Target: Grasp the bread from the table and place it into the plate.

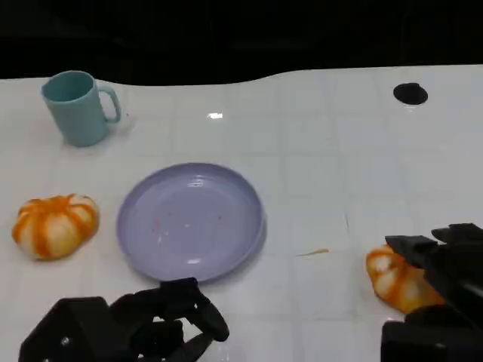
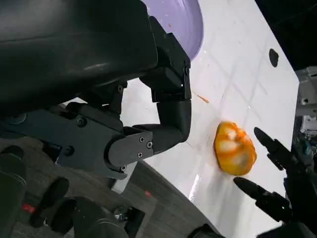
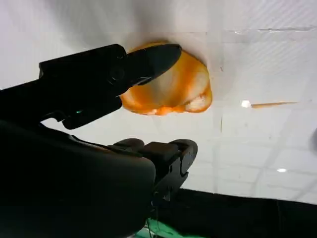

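Nearest, at five o'clock, we log our right hand (image 1: 445, 283), fingers spread around a bread (image 1: 396, 279) without gripping it; the roll is rounded, glossy orange with pale cream segments, lying on the white table (image 1: 317, 166). At seven o'clock, our left hand (image 1: 143, 324) is curled, holding nothing. Centre: lavender plate (image 1: 136, 226). At nine o'clock, a second bread (image 1: 54, 225), striped orange. At eleven o'clock, teal mug (image 1: 75, 107).

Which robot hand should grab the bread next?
Probably the right hand: its spread fingers already flank the bread. The left hand sits curled below the plate, holding nothing.
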{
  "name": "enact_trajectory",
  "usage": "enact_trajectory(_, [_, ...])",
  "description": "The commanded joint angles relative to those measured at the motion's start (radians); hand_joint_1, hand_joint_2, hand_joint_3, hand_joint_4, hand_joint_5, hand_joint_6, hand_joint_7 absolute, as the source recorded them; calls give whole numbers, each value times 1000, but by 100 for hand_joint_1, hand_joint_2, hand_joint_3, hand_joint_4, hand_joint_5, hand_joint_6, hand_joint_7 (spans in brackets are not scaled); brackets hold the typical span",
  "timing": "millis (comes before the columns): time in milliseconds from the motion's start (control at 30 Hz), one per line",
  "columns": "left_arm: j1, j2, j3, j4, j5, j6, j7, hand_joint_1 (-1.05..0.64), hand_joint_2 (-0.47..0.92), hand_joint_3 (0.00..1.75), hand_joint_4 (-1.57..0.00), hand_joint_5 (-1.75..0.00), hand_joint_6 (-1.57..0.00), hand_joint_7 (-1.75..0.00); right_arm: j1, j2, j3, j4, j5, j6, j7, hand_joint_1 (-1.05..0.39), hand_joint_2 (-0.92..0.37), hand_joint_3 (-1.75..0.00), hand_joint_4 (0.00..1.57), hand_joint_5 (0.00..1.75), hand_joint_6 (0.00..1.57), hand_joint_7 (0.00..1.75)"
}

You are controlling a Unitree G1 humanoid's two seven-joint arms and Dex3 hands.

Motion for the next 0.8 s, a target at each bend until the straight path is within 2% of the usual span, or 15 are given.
enact_trajectory(33, [1, 2, 0, -7, 2, 3, 1, -39, 92, 52, -65, -175, -60, -143, -48, -31, 27, 84, 1, 3, -14, -63, -92, -4, 14, 32, 36, 1])
enact_trajectory(400, [1, 1, -6, -18, 14, 2, 3, -38, 92, 52, -64, -175, -60, -146, -168, -30, 110, 301, 12, 21, -41, -66, -92, -8, 20, 26, 40, 2])
enact_trajectory(567, [-1, 2, -7, -28, 17, 15, 5, -37, 92, 53, -64, -175, -59, -147, -222, -20, 140, 398, 26, 27, -83, -63, -92, -17, 41, 15, 55, 4])
enact_trajectory(633, [-1, 1, -7, -32, 16, 20, 6, -36, 92, 54, -64, -175, -59, -147, -236, -4, 132, 446, 58, 12, -153, -59, -92, -20, 52, 14, 65, 5])
enact_trajectory(667, [-2, 0, -7, -33, 14, 21, 5, -36, 92, 54, -64, -175, -59, -147, -240, 5, 121, 470, 82, -7, -208, -50, -92, -18, 70, 17, 79, 8])
enact_trajectory(733, [-3, -1, -7, -34, 14, 22, 5, -36, 92, 54, -65, -175, -59, -147, -244, 15, 103, 515, 129, -63, -333, -37, -92, -15, 97, 24, 97, 10])
enact_trajectory(767, [-5, -1, -8, -34, 14, 23, 5, -37, 92, 54, -65, -175, -59, -147, -246, 16, 96, 535, 150, -96, -395, -30, -92, -14, 103, 43, 106, 10])
enact_trajectory(800, [-7, -2, -8, -34, 15, 27, 6, -37, 92, 54, -65, -175, -59, -147, -246, 20, 84, 559, 179, -139, -465, -25, -92, -12, 99, 67, 113, 9])
